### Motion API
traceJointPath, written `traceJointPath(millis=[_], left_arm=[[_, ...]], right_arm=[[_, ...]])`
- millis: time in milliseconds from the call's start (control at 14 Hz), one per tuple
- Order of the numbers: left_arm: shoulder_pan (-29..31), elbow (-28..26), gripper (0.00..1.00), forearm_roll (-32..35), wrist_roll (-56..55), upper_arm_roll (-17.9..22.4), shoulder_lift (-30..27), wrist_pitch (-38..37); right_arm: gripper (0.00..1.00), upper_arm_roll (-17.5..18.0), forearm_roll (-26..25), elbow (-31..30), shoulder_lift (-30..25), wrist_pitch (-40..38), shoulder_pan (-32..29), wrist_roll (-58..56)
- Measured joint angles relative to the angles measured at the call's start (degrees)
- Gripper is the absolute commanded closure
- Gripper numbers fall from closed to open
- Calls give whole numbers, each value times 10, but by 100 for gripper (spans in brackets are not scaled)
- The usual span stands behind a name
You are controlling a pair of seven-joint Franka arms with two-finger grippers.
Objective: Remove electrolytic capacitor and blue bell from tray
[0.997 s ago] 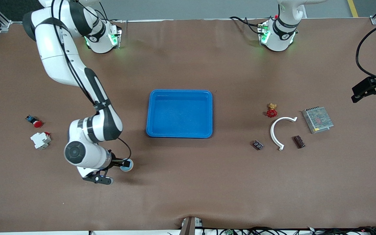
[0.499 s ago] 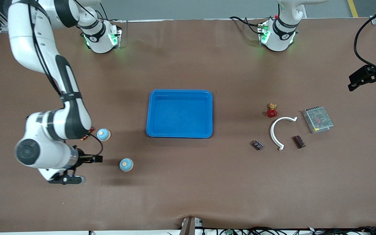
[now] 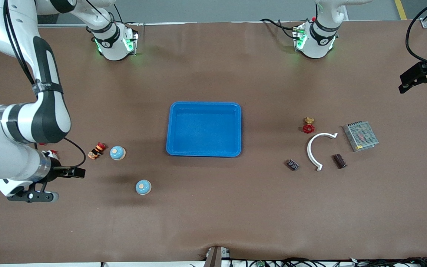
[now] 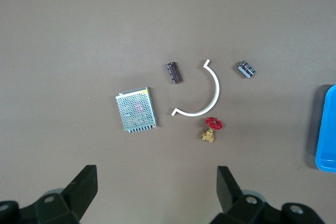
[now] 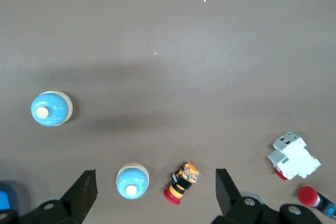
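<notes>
Looks finished: tray (image 3: 172, 128) empty at bench centre, long axis across bench, blue bell (image 3: 143, 187) upright toward right arm's end, electrolytic capacitor (image 3: 340, 161) lying toward left arm's end; right end effector (image 3: 73, 172) and left end effector (image 4: 155, 195) spread apart, empty, needing only retreat.

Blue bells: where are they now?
Front view: both on the table, out of the tray, toward the right arm's end. One blue bell sits beside an orange-black button; the other bell lies nearer the camera.
</notes>
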Motion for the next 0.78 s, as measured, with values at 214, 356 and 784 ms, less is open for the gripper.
traceJointPath(millis=[214,356,784], left_arm=[[-1,-5,0,0,0,0,0,0],[-2,-8,0,0,0,0,0,0],[-4,-8,0,0,0,-3,-8,-29]], right_arm=[[0,1,0,-10,-20,-8,-13,-13],[0,15,0,-12,-21,-8,-37,-22],[0,50,0,-14,-30,-7,-78,-44]])
